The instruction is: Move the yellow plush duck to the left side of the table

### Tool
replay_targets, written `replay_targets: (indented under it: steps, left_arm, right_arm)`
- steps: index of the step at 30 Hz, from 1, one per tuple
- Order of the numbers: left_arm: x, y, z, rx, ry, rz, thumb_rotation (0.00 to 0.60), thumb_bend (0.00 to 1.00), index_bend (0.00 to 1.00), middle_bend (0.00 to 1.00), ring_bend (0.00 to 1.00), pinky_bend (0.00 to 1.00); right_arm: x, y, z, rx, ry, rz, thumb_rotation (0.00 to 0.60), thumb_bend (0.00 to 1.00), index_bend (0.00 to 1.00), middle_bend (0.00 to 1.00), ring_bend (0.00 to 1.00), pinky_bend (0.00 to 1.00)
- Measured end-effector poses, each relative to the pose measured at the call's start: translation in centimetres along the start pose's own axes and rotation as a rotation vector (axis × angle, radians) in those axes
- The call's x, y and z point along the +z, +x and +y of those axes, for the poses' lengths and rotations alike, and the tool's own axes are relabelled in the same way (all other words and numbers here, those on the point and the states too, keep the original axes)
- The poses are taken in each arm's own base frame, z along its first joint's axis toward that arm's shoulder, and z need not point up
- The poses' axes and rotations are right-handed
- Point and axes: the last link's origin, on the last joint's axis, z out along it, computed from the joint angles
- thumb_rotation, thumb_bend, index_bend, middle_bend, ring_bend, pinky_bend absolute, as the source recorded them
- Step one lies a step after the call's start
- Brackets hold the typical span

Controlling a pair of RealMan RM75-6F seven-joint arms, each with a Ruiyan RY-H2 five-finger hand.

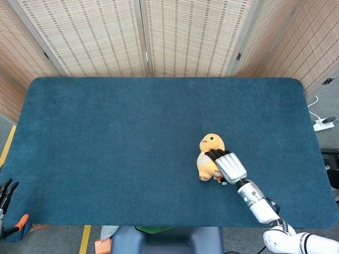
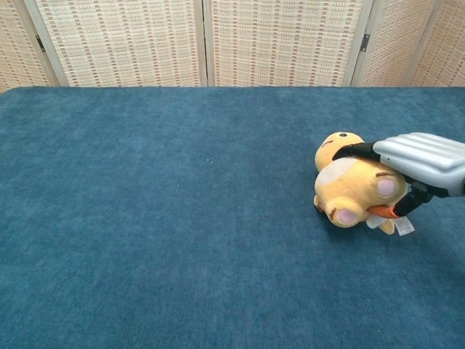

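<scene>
The yellow plush duck [image 1: 205, 153] lies on its back on the right half of the blue table [image 1: 106, 132], tipped toward its left. My right hand [image 1: 229, 166] lies over its belly from the right. In the chest view the duck [image 2: 347, 187] has dark fingers [image 2: 354, 150] laid across its top and an orange-tipped thumb pressed against its underside, so the right hand [image 2: 420, 161] grips it. My left hand [image 1: 5, 191] shows only partly at the bottom left corner, above the table's front left corner, holding nothing, fingers apart.
Woven screen panels [image 1: 185, 37] stand close behind the table's far edge. A white power strip [image 1: 322, 124] lies on the floor past the right edge. Bare blue cloth [image 2: 145, 218] stretches left of the duck.
</scene>
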Motion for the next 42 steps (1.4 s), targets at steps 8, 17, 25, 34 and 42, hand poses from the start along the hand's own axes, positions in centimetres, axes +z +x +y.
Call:
replay_targets:
  steps: [8,17,25,34,42]
  left_arm:
    - [-0.1,-0.1,0.1,0.000,-0.006,-0.001,0.600,0.28,0.00,0.00,0.00,0.14]
    - [-0.2,0.0,0.1,-0.015,-0.009,-0.004,0.600,0.28,0.00,0.00,0.00,0.14]
    - [-0.3,0.2,-0.3,-0.034,-0.003,-0.011,0.600,0.28,0.00,0.00,0.00,0.14]
    - [-0.5,0.5,-0.6,-0.053,-0.009,-0.003,0.600,0.28,0.00,0.00,0.00,0.14]
    - [-0.6,0.6,-0.7,-0.058,-0.012,-0.002,0.600,0.28,0.00,0.00,0.00,0.14]
  right_arm:
    - [-0.5,1.8,-3.0,-0.012,0.204,0.285,0.600,0.71,0.71,0.78,0.75,1.00]
    - [1.4,2.8,-12.4,0.018,0.556,0.335,0.600,0.70,0.71,0.74,0.72,1.00]
    - [4.0,0.4,-19.0,0.000,0.643,0.265,0.600,0.69,0.71,0.71,0.69,1.00]
    - [6.1,-1.0,-19.8,-0.085,0.589,0.232,0.600,0.59,0.63,0.59,0.56,0.85]
    - [6.3,-1.8,-19.1,-0.072,0.514,0.085,0.600,0.21,0.00,0.00,0.00,0.28]
